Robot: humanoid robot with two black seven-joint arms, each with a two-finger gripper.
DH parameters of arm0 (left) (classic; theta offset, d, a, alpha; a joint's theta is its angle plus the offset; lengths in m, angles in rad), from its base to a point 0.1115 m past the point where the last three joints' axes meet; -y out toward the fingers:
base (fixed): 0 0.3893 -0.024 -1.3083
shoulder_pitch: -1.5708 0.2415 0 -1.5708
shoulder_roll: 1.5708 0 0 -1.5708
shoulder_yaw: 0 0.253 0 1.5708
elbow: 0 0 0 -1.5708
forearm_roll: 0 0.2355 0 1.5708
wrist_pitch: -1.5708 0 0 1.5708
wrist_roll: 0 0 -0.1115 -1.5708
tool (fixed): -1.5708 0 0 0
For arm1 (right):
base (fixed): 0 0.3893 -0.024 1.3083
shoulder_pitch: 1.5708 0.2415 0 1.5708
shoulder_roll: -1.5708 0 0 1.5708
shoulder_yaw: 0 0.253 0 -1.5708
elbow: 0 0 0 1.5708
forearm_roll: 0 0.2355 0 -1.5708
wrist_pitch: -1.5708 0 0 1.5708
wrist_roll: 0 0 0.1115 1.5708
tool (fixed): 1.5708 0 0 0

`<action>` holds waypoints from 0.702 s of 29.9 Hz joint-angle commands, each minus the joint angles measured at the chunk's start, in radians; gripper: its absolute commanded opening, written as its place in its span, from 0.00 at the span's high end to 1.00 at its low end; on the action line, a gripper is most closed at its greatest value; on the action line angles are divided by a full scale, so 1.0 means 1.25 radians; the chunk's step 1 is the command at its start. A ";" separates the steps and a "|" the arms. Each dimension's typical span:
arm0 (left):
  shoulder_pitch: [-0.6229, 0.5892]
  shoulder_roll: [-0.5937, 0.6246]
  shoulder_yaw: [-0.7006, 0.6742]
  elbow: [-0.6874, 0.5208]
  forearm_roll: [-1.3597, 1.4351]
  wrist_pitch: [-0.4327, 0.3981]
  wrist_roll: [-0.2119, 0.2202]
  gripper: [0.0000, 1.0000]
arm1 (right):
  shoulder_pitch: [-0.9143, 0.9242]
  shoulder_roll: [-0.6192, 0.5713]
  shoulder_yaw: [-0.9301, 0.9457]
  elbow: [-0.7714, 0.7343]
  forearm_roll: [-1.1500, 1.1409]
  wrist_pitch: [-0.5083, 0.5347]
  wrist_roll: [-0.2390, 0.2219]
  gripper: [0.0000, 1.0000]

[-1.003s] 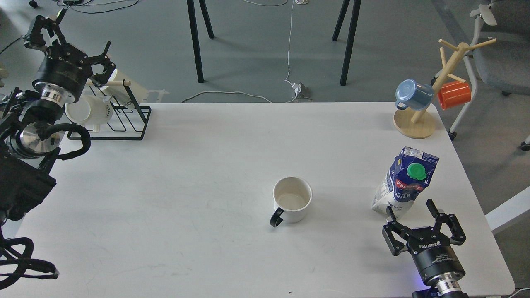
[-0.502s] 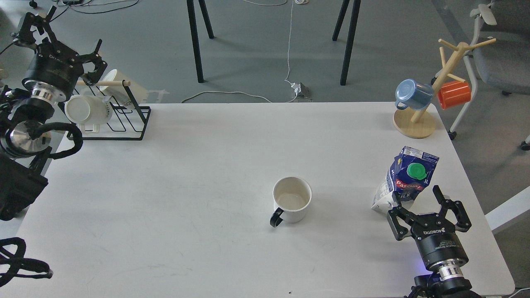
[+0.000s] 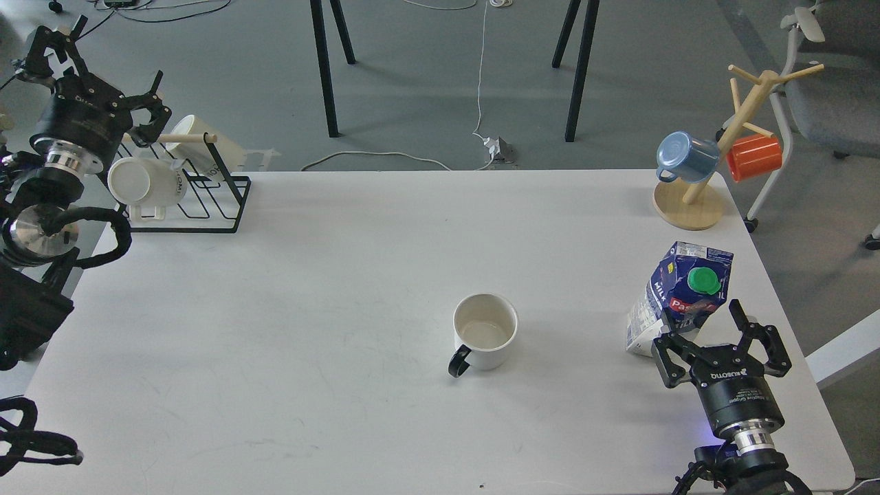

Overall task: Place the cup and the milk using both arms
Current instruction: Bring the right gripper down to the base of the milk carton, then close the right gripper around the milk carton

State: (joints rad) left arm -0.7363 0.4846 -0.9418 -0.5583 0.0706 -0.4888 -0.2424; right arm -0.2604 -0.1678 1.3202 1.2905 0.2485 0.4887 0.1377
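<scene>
A white cup (image 3: 485, 332) with a black handle stands upright on the white table (image 3: 344, 289), right of centre. A blue milk carton (image 3: 680, 292) with a green cap stands upright near the table's right edge. My right gripper (image 3: 700, 328) is open just in front of the carton; its left finger overlaps the carton's lower end and much of the carton's base lies to the left of that finger. My left gripper (image 3: 113, 58) is open at the far left, above a black wire rack (image 3: 220, 206), holding nothing.
The rack holds two white cups (image 3: 148, 182) on their sides. A wooden mug tree (image 3: 689, 206) at the back right corner carries a blue cup (image 3: 684, 157) and an orange cup (image 3: 754, 157). Table legs, cables and a chair lie beyond the table.
My right gripper has moved forward and right, up to the carton; the carton has shifted and turned a little. My left arm has drawn back to the left, away from the rack.
</scene>
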 commanded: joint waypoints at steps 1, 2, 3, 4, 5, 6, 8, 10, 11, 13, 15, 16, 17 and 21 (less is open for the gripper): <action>0.001 0.000 -0.001 0.001 0.000 0.000 0.000 0.01 | 0.002 0.000 0.000 -0.002 0.000 0.000 0.000 0.07; 0.002 0.000 -0.001 0.000 0.000 0.000 0.000 0.01 | 0.003 0.000 -0.001 -0.002 0.000 0.000 0.000 0.07; 0.004 0.000 0.000 0.001 0.000 0.000 0.000 0.01 | 0.005 0.002 -0.002 -0.003 0.000 0.000 0.000 0.08; 0.004 0.000 -0.001 0.000 0.000 0.000 -0.001 0.01 | 0.007 0.002 -0.004 -0.003 0.000 0.000 0.000 0.09; 0.005 -0.001 -0.001 0.001 0.000 0.000 -0.001 0.01 | 0.012 0.002 -0.009 -0.003 -0.001 0.000 0.000 0.12; 0.005 0.000 0.000 0.001 0.000 0.000 -0.001 0.01 | 0.016 0.000 -0.013 -0.002 -0.001 0.000 0.000 0.15; 0.005 -0.001 0.000 0.006 0.000 0.000 -0.001 0.01 | 0.022 0.002 -0.018 0.000 -0.005 0.000 -0.001 0.25; 0.005 -0.002 -0.001 0.018 0.000 0.000 -0.001 0.01 | 0.033 0.002 -0.020 -0.002 -0.026 0.000 -0.001 0.39; 0.005 -0.002 -0.001 0.024 0.000 0.000 -0.001 0.01 | 0.037 0.002 -0.020 0.000 -0.037 0.000 -0.001 0.46; 0.005 -0.002 -0.001 0.034 0.000 0.000 -0.002 0.01 | 0.037 0.002 -0.020 0.000 -0.040 0.000 -0.001 0.54; 0.005 -0.001 -0.001 0.036 0.000 0.000 -0.001 0.01 | 0.037 0.002 -0.022 0.001 -0.042 0.000 0.000 0.58; 0.005 0.000 -0.001 0.037 0.000 0.000 -0.001 0.01 | 0.037 0.002 -0.022 0.001 -0.042 0.000 0.000 0.61; 0.005 0.000 0.000 0.039 0.000 0.000 -0.001 0.01 | 0.035 0.002 -0.022 0.002 -0.043 0.000 0.000 0.63; 0.004 0.000 0.000 0.044 0.000 0.000 -0.001 0.01 | 0.023 0.000 -0.024 0.024 -0.044 0.000 -0.001 0.65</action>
State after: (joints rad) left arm -0.7302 0.4842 -0.9429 -0.5061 0.0706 -0.4887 -0.2450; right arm -0.2211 -0.1657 1.2924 1.3006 0.1948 0.4887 0.1377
